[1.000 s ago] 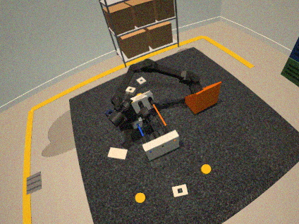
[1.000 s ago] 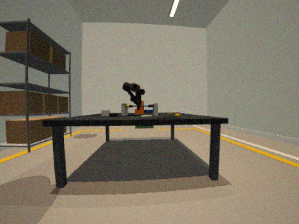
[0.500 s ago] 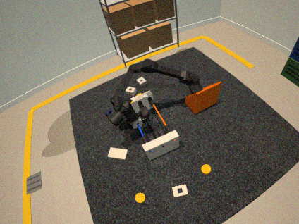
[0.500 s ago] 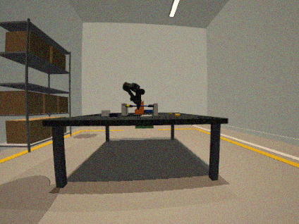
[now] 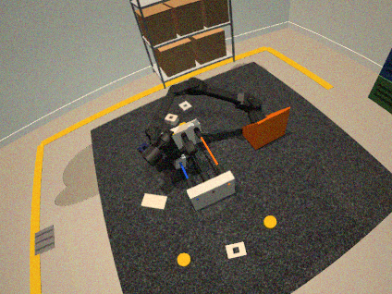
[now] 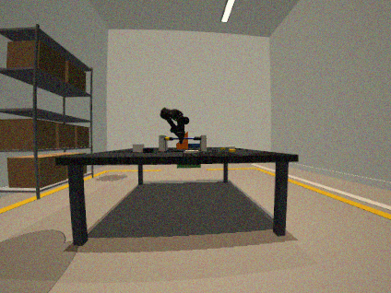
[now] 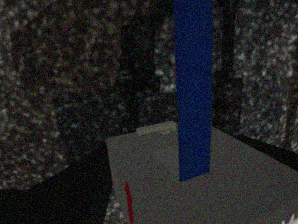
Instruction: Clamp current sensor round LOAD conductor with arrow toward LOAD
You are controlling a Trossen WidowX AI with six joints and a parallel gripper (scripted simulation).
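Note:
The sensor, a light grey block [image 5: 180, 161] [image 7: 150, 175], sits around the blue conductor [image 5: 184, 171] [image 7: 194, 90], which runs into its face in the wrist view. A thin red mark shows on its left side there; its arrow direction cannot be read. My gripper [image 7: 173, 147] [image 6: 181, 141] is shut on the sensor, a dark finger on either side. Whether the latch is fastened cannot be seen. The conductors run between a near end block [image 5: 213, 193] and a far end block [image 5: 185, 134]. No LOAD lettering is legible.
An orange conductor [image 5: 209, 151] runs parallel to the blue one, with dark ones between. An orange panel [image 5: 273, 131] stands to the right. A white plate [image 5: 154, 201], two yellow discs [image 5: 183, 259] [image 5: 270, 222] and a white square frame [image 5: 228, 251] lie on the dark table top [image 5: 324, 185].

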